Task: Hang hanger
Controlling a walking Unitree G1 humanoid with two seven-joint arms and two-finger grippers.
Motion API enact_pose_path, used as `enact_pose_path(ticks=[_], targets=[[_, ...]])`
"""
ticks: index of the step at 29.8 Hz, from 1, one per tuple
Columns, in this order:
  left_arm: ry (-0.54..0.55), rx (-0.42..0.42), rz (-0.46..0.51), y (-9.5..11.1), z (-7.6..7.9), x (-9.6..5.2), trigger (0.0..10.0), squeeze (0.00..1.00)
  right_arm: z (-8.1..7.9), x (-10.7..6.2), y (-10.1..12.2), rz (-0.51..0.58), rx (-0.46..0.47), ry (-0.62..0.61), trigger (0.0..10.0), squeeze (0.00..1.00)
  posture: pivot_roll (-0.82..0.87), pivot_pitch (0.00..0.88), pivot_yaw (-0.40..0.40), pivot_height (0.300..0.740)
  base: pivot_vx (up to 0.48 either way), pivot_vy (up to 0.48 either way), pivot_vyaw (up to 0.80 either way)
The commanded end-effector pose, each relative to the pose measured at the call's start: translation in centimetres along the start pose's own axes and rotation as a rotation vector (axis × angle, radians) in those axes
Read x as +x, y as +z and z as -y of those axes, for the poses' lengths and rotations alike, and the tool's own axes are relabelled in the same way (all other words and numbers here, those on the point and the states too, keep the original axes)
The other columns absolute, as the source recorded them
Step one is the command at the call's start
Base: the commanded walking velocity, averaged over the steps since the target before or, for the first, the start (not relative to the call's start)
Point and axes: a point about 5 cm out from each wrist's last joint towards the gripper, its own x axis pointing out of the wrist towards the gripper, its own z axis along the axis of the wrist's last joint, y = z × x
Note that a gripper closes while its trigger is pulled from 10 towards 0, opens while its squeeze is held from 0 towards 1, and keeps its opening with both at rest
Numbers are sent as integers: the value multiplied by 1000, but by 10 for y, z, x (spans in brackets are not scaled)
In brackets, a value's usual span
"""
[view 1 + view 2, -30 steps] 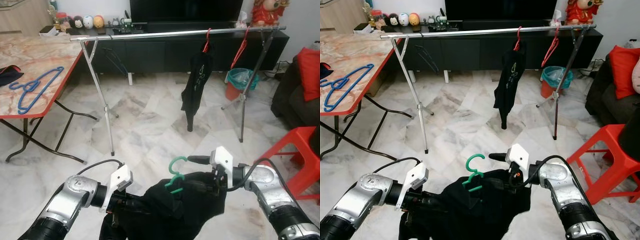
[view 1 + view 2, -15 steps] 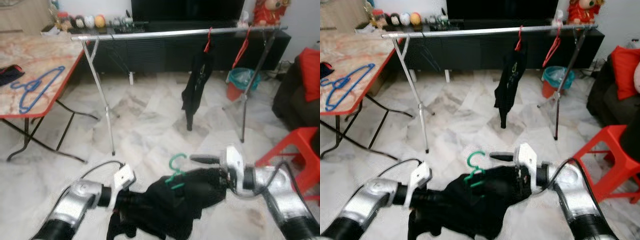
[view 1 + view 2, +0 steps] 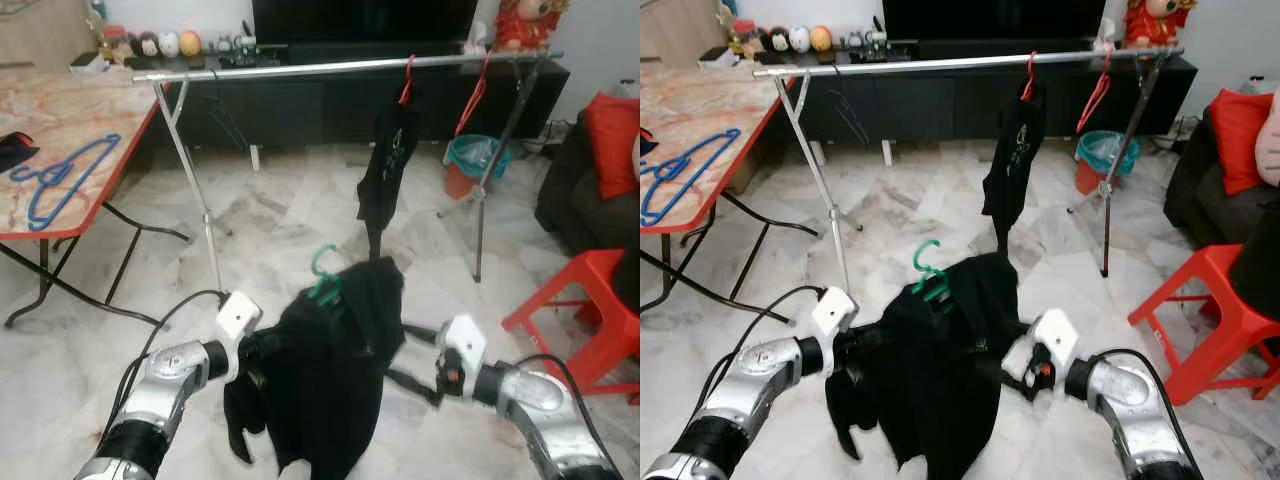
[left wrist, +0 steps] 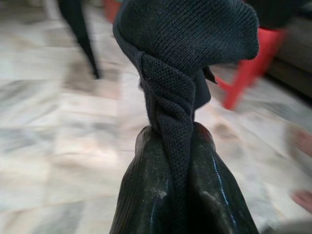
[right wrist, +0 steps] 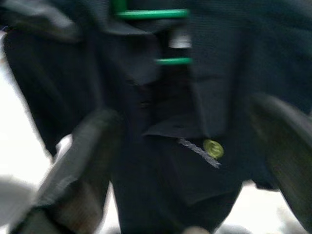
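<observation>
A black garment [image 3: 330,380] on a green hanger [image 3: 323,268] hangs in front of me, low over the floor. My left gripper [image 4: 175,146] is shut on a twisted fold of its cloth at the garment's left side. My right gripper [image 3: 407,358] stands open just right of the garment, its fingers [image 5: 83,151] spread wide and facing the cloth and the hanger's green bars [image 5: 151,14]. Beyond stands a silver clothes rail [image 3: 300,68]. On it hang a black garment on a red hanger [image 3: 385,165] and an empty red hanger [image 3: 475,95].
A marble-top folding table [image 3: 90,130] with a blue hanger [image 3: 60,175] stands at the left. A red plastic stool [image 3: 585,300] is at the right, with a dark sofa and red cushion [image 3: 612,145] behind it. A teal bin [image 3: 470,160] and black TV cabinet stand behind the rail.
The garment has moved forward and now hangs down from my left gripper. My right gripper has let go of it and sunk lower. The camera has shifted a little.
</observation>
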Motion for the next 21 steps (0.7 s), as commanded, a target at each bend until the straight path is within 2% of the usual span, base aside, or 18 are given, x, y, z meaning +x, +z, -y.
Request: enact_pose_path(ticks=[1,3,6,7,8,9,10,13,15,18,19,21], targets=[[105,9,63,9,-9,2,10000,0,5,-2,-12,-3,51,-174,10000,0,-21,24,6,740,0,0,0],[115,9,65,9,-10,2,10000,0,6,-2,-13,0,55,-190,10000,0,-21,24,6,740,0,0,0],[231,-25,96,5,-15,2,10000,0,8,-7,-33,22,201,-406,10000,0,-22,13,10,740,0,0,0],[284,-40,104,2,-16,1,10000,0,6,-11,-46,19,283,-495,10000,0,-21,9,14,740,0,0,0],[300,-50,107,1,-16,1,10000,0,5,-12,-50,25,331,-527,10000,0,-21,9,14,740,0,0,0],[300,-50,107,1,-16,1,10000,0,5,-12,-50,25,331,-527,10000,0,-21,9,14,740,0,0,0],[350,-64,119,-2,-17,0,10000,0,2,-16,-59,31,395,-589,10000,0,-23,0,20,740,0,0,0],[388,-78,128,-6,-18,-3,10000,0,-1,-20,-66,24,414,-649,10000,0,-32,0,27,740,0,0,0],[414,-96,138,-9,-19,-8,10000,0,-3,-23,-70,9,389,-677,10000,0,-36,0,28,740,0,0,0],[500,-104,146,-19,-23,-22,10000,0,-4,-33,-77,37,397,-796,10000,0,-39,0,26,740,0,0,0],[547,-91,149,-24,-26,-31,10000,0,-3,-40,-77,73,397,-876,10000,0,-40,0,23,740,0,0,0],[576,-85,150,-26,-28,-36,10000,0,-3,-44,-76,96,385,-910,10000,0,-38,0,20,740,0,0,0]])
